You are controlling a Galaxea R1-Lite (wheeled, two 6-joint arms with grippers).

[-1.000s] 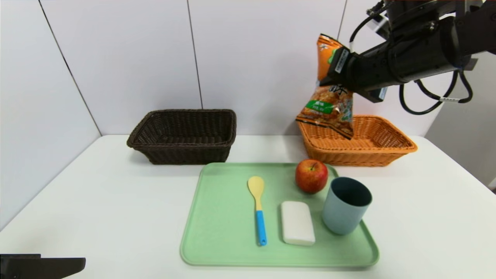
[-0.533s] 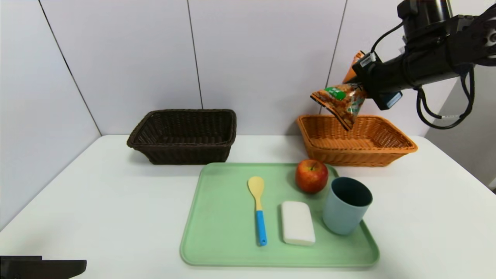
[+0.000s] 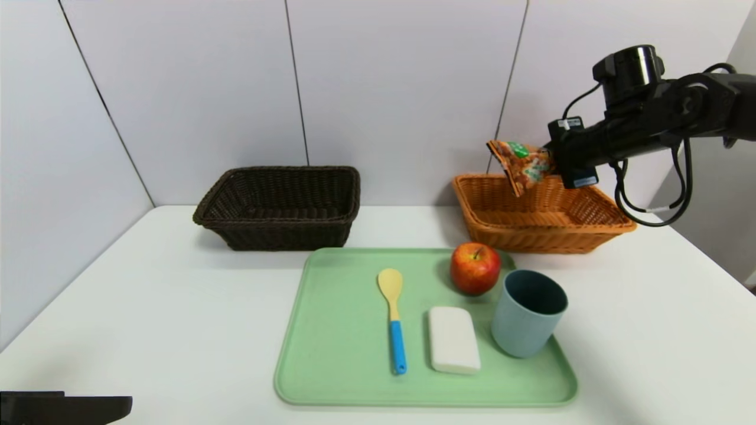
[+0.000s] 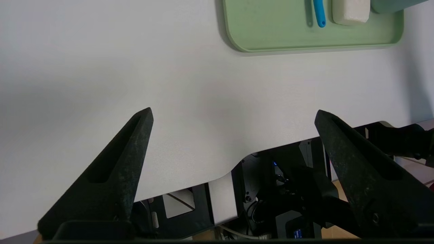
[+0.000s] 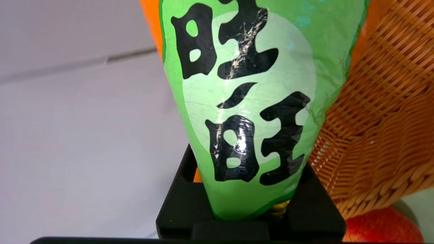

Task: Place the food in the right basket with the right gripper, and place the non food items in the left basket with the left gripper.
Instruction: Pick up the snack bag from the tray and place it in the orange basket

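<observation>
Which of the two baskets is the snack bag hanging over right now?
The orange basket, on the right; the right gripper holds the bag above it. The dark brown basket is far left.

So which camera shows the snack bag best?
The head view: the whole snack bag hangs from the right pincer over the orange basket. The right wrist view shows only its green label close up; the left wrist view misses it.

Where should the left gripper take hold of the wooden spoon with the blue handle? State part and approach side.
Grip the wooden spoon with the blue handle on its handle, coming from straight above with the fingers across its width. It lies flat on the green plastic tray, lengthwise toward the robot, with bare tray on its left and the white block farther right.
</observation>
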